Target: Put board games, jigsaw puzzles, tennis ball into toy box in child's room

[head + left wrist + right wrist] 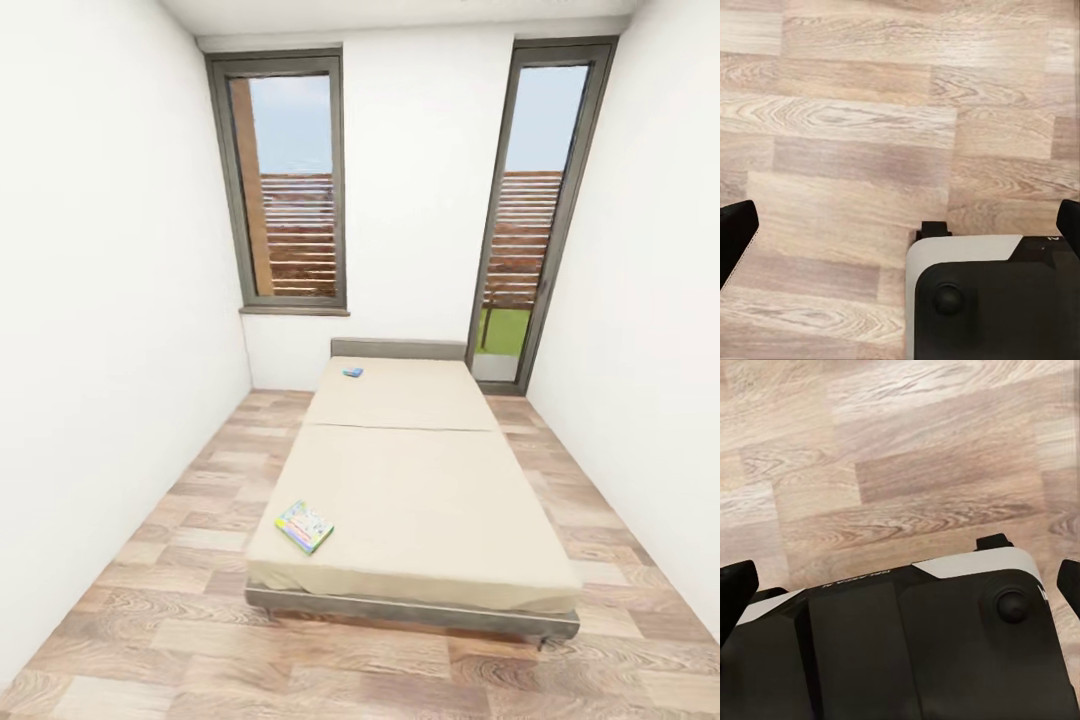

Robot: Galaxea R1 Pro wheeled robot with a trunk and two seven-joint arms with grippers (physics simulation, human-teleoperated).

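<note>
The left gripper [898,225] hangs over the wood-plank floor [862,127], its two black fingertips [735,236] wide apart with nothing between them. Under it I see a corner of the robot base [990,300], dark with a white edge. The right gripper [900,577] is also spread apart and holds nothing; it points down at the same base [915,645] and at the floor planks beside it.

Further out, the bed [420,500] stands lengthwise in the narrow white room, its head against the far wall between two tall windows [290,180]. On the cream mattress lie two board games, well apart. The green-edged colourful box [304,526] is near the front left corner of the mattress. The small blue box [352,372] is at the far end, close to the grey headboard [398,348].
</note>
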